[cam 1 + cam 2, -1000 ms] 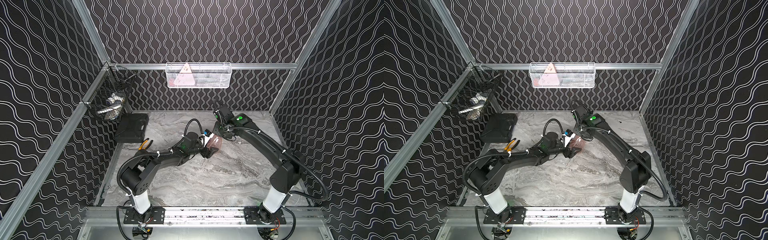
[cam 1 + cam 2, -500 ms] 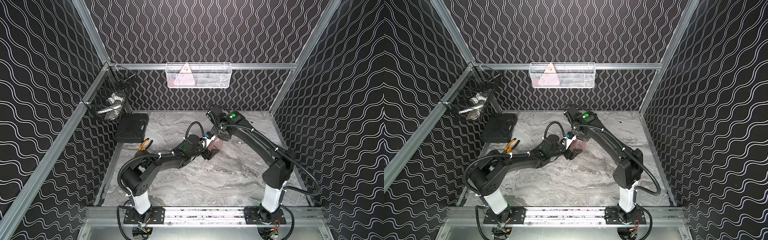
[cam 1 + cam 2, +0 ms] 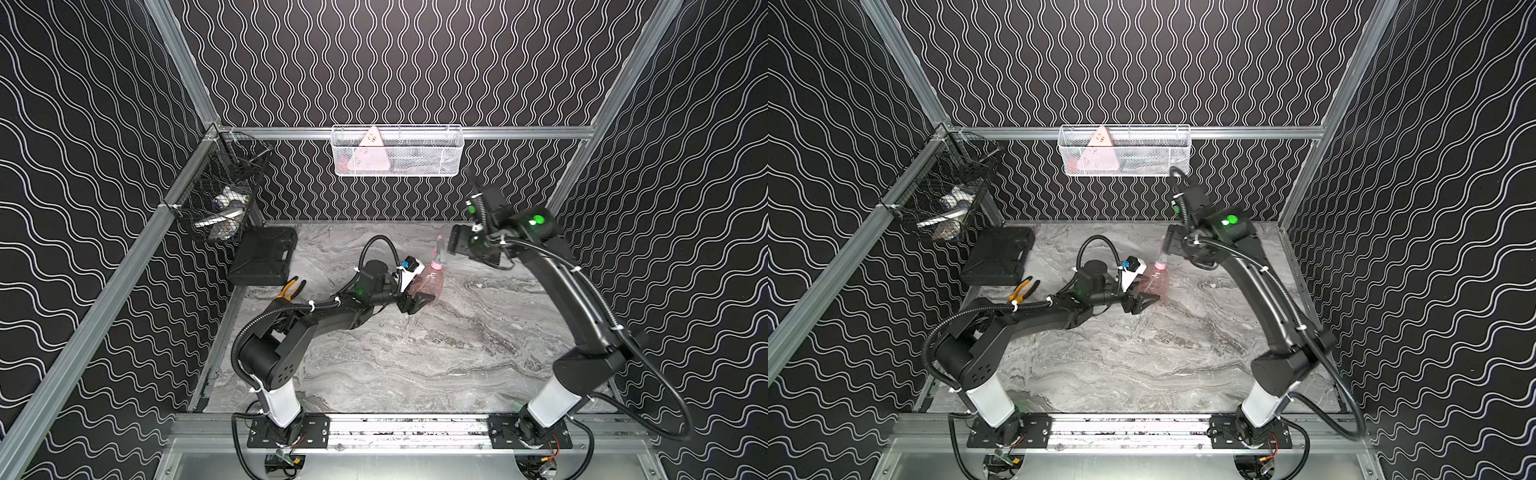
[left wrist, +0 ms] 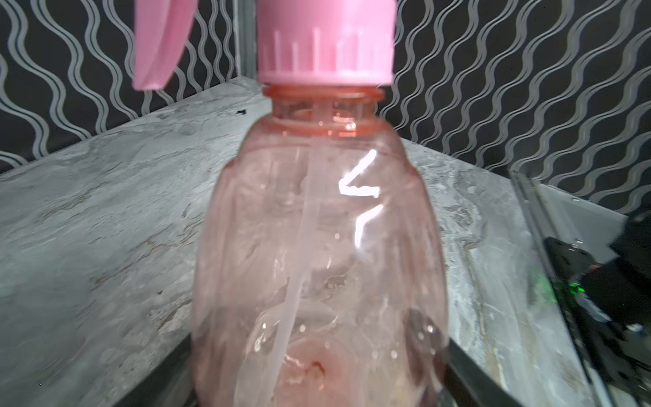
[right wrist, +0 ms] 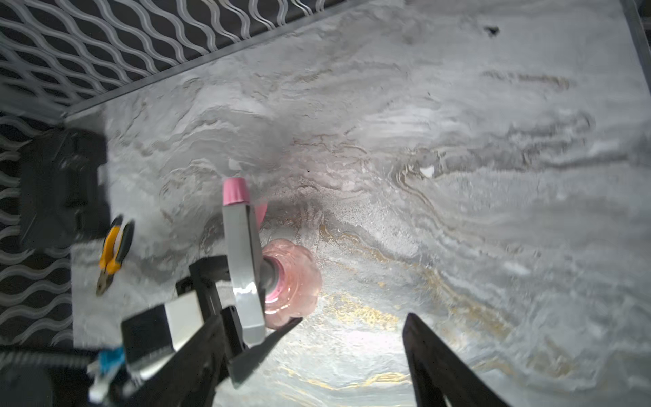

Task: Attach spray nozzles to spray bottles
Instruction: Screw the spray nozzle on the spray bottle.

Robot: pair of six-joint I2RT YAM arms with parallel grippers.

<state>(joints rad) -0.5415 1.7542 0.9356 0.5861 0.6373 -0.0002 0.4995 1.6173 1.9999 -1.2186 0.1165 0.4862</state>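
Note:
The translucent pink spray bottle [image 3: 432,284] [image 3: 1158,283] is held upright above the marble table. My left gripper [image 3: 420,293] [image 3: 1144,294] is shut on its wide base. In the left wrist view the bottle [image 4: 317,246] fills the frame, with black fingers [image 4: 468,380] at either side. The spray nozzle [image 3: 437,254] [image 4: 324,42] sits on the neck, its collar over the threads and its dip tube inside. My right gripper [image 3: 453,244] [image 3: 1169,245] hovers just right of and above the nozzle, open and empty. Its wrist view looks down on the nozzle [image 5: 241,253] and the bottle [image 5: 296,282] beside the open gripper [image 5: 352,319].
A black case [image 3: 264,257] and yellow-handled pliers [image 3: 291,286] lie at the back left of the table. A black wire basket [image 3: 220,195] hangs on the left wall. A white mesh basket [image 3: 415,149] holding a pink triangular card [image 3: 370,156] hangs on the back wall.
My right gripper has opened, let go of the nozzle and pulled back up and to the right. The left gripper still holds the bottle in place.

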